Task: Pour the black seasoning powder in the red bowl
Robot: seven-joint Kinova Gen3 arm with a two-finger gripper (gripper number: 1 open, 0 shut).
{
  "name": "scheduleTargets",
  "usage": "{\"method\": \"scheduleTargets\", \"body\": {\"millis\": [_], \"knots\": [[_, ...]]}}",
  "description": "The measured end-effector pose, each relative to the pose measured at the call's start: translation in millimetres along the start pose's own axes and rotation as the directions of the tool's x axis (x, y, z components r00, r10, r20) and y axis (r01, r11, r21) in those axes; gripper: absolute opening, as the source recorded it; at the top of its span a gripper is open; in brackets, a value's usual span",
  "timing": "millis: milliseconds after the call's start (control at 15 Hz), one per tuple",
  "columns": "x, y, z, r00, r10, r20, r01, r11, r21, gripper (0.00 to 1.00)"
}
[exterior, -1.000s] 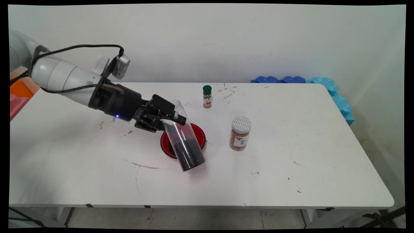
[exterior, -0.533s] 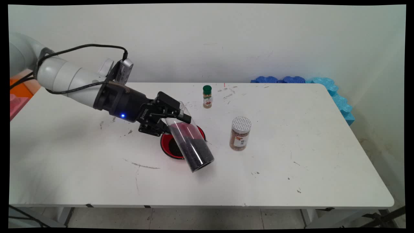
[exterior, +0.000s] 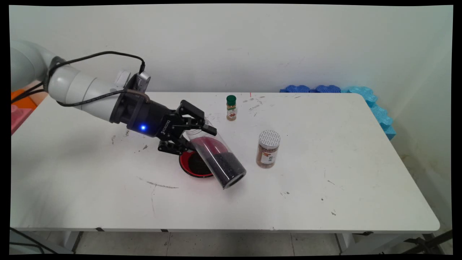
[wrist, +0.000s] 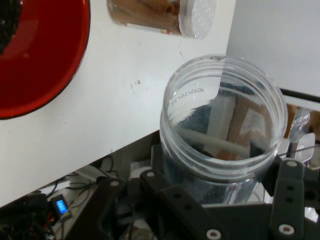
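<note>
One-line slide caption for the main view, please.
Hand holds tilted clear jar of dark grains above red bowl.

A white rectangular table (exterior: 325,202), marked with dark scuffs and smudges, is seen carrying three things. A shallow red bowl with dark contents (exterior: 193,167) is set near its middle, with a clear plastic jar of brown spice with a white patterned lid (exterior: 268,148) to its right. A small green-capped spice bottle (exterior: 231,107) is placed upright farther back.
</note>
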Motion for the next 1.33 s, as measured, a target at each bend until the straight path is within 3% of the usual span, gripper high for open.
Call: {"method": "scheduleTargets", "body": {"millis": [267, 533, 1000, 1333], "knots": [[2.4, -1.6, 2.6, 0.997, -0.077, -0.004, 0.077, 0.997, -0.008, 0.0], [3.8, -2.9, 4.7, 0.983, -0.181, -0.005, 0.181, 0.983, -0.022, 0.0], [2.0, -6.0, 7.2, 0.946, -0.324, 0.008, 0.324, 0.945, -0.039, 0.0], [0.3, -8.4, 9.3, 0.906, -0.422, 0.018, 0.423, 0.905, -0.054, 0.0]]}}
